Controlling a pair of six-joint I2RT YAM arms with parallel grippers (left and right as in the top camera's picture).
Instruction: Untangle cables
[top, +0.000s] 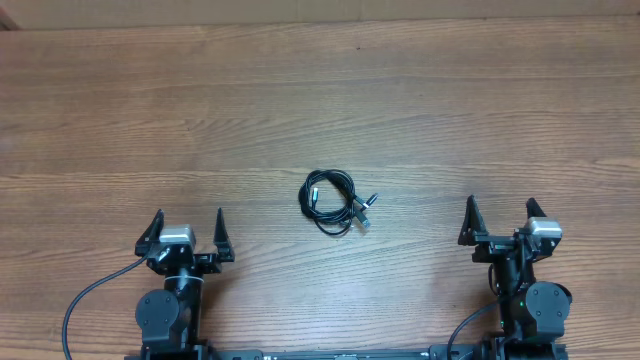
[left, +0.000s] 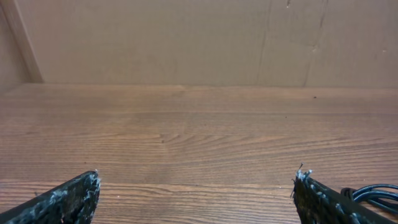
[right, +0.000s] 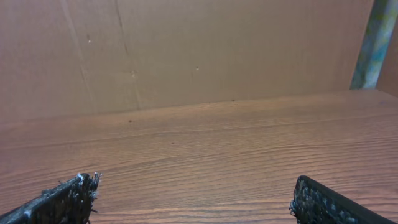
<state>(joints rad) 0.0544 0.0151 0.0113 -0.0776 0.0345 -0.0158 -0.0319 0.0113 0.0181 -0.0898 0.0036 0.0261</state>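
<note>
Overhead: the cables lie in one small coil mid-table, between the grippers and well apart from both.
Jaws: left gripper and right gripper spread wide, empty.
Surface: wood-grain table, cardboard wall behind.

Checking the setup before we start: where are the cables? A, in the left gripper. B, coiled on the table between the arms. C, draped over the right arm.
B: the cables lie in one small coil on the table, apart from both the open left gripper and the open right gripper.
</note>
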